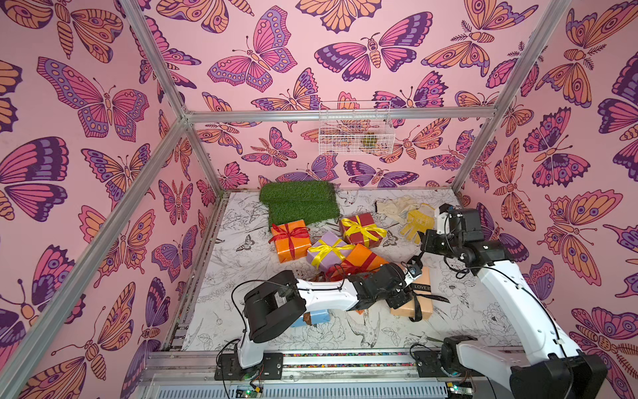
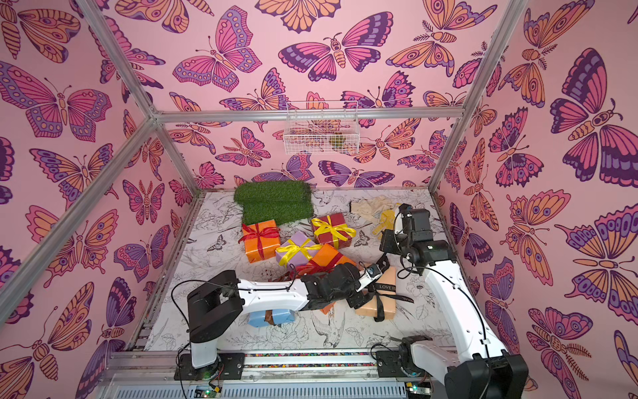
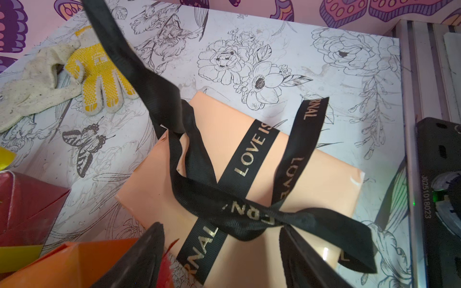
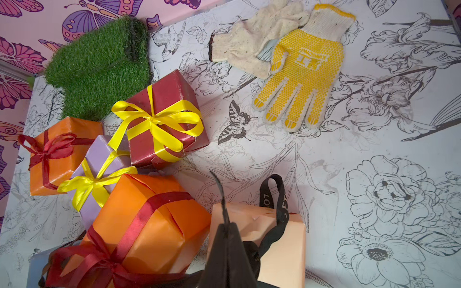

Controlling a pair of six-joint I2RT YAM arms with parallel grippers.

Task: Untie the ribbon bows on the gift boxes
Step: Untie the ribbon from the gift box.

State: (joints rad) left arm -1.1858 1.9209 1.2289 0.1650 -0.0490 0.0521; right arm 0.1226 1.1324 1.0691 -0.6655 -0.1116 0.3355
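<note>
My right gripper (image 4: 228,225) pinched a tail of the black ribbon (image 3: 252,154), taut above the peach box (image 3: 324,179); my left gripper (image 3: 220,228) stood open astride the knot.

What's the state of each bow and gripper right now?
Black ribbon, knotted, one tail pulled taut.
Right gripper, shut on the black ribbon's tail.
Left gripper, open, straddling the knot.
Yellow bows, both tied.
Red bows, both tied.
Brown ribbon, mostly hidden; cannot tell.
</note>
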